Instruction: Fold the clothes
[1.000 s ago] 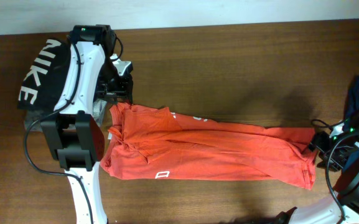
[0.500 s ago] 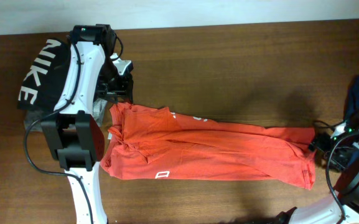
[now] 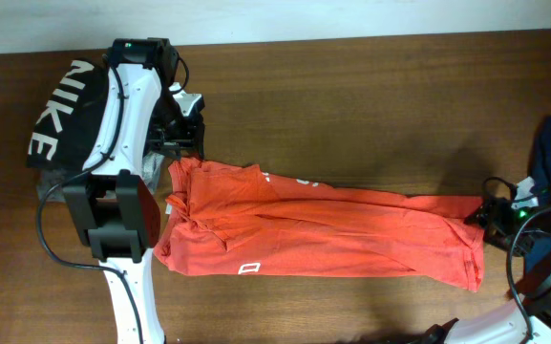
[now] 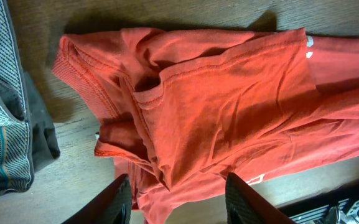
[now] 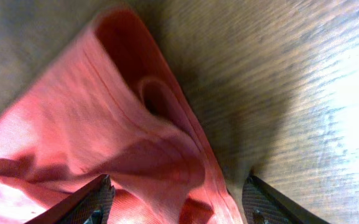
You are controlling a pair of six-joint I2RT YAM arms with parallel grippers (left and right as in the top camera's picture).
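Right end effector (image 5: pixel 176 202) spread astride T-shirt (image 5: pixel 86 134)

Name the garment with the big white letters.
The black garment at the far left, marked NIKE in large white letters; the red-orange T-shirt bears only small white marks.

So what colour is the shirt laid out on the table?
The shirt is red-orange with a little white print; the overhead view shows it best.
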